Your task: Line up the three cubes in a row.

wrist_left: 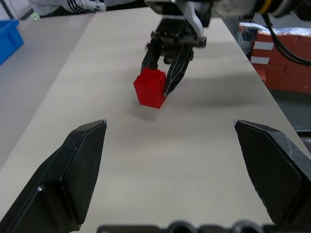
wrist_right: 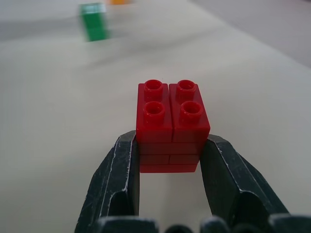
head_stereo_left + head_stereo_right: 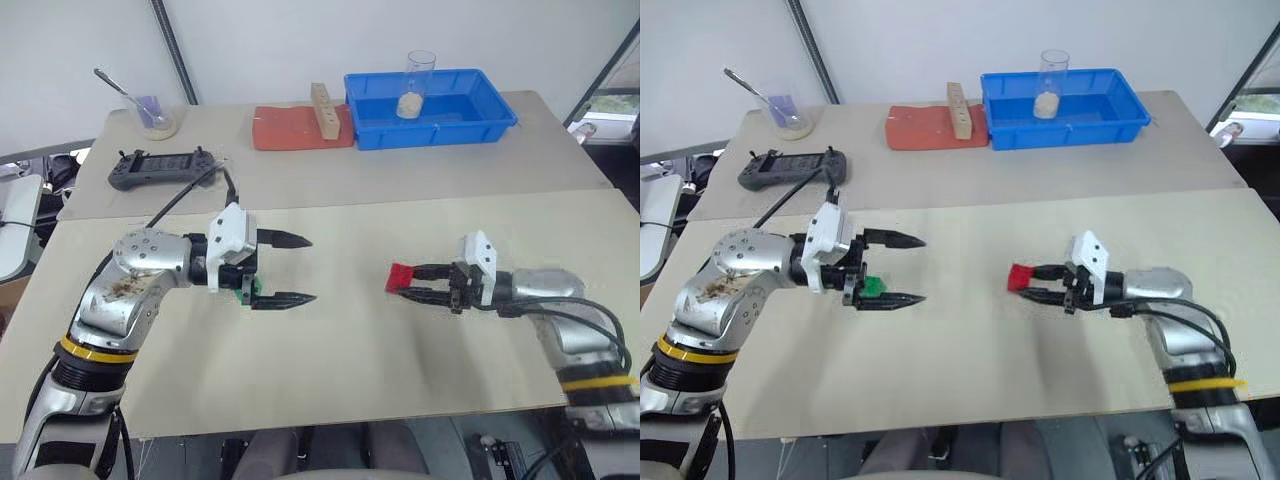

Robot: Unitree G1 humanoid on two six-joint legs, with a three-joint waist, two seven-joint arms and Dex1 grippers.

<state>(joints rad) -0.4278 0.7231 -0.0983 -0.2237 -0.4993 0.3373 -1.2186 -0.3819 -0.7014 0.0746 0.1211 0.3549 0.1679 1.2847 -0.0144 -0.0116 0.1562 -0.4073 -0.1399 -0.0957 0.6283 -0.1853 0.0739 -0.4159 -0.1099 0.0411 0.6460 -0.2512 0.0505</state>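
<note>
Showing four round studs on top, the red cube point(image 2: 172, 127) sitting pinched by its sides in the right claw point(image 3: 412, 281), just above the pale table point(image 3: 380, 360). Lying partly hidden under the spread left claw point(image 3: 292, 268), the green cube point(image 3: 872, 287); an orange cube point(image 2: 118, 2) just beyond it. Standing on the far table: a blue bin point(image 3: 430, 110).

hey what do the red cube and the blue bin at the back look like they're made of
Red cube: looks like moulded hard plastic with a smooth, slightly glossy finish; its four round studs catch highlights and it shows toy-brick seams.
Blue bin: probably plastic too, with a uniform colour, thin walls and a rolled rim; its finish is hard to judge from here.
</note>
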